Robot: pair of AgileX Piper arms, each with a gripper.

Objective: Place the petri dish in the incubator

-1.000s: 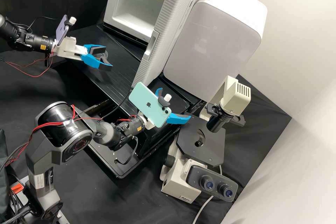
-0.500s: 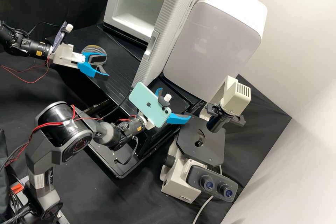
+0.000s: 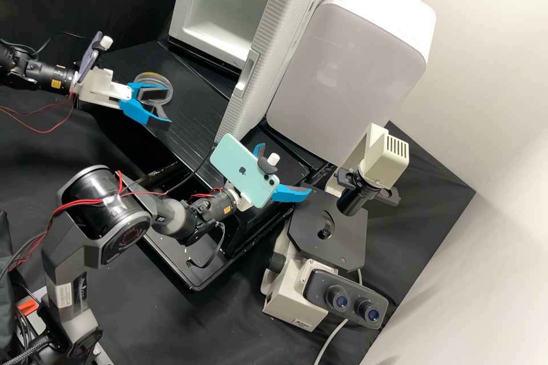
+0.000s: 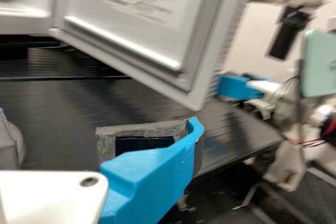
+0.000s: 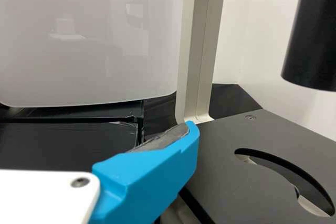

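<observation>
**One dish on the tray, two arms, one open incubator**

I count two arms, two grippers, one petri dish, one incubator, one microscope and two phones clamped on the wrists.

The petri dish [image 3: 151, 78] lies flat on the black ribbed tray [image 3: 194, 120], in front of the open chamber of the incubator [image 3: 220, 5] and not inside it. The left gripper [image 3: 165, 105] hangs just beside the dish with its claw released and nothing in it. From above its upper finger crosses the dish, and I cannot tell if they touch. The right gripper [image 3: 292, 193] is well apart, beside the microscope [image 3: 328, 251]. Whether it is released or clenched, I cannot tell.

The left wrist camera looks at the inner face of the incubator door [image 4: 157, 19] with a printed label, and the ribbed tray runs under it. Farther off, the other arm's blue gripper is visible there. The right wrist camera looks at the black microscope stage [image 5: 252, 150] with a slot cut in it, and at a dark cylinder [image 5: 315, 30] above the stage. The high view gives the two eyepieces, a mint phone [image 3: 242, 170] and a lilac phone [image 3: 88, 60].

A black cloth [image 3: 171, 319] covers the bench. Behind the incubator it is dark too. A plain white wall [image 3: 491, 97] closes the right side. A big smooth white housing [image 3: 354, 63] stands just beside the door, and red wires [image 3: 34, 122] hang from the left arm.
</observation>
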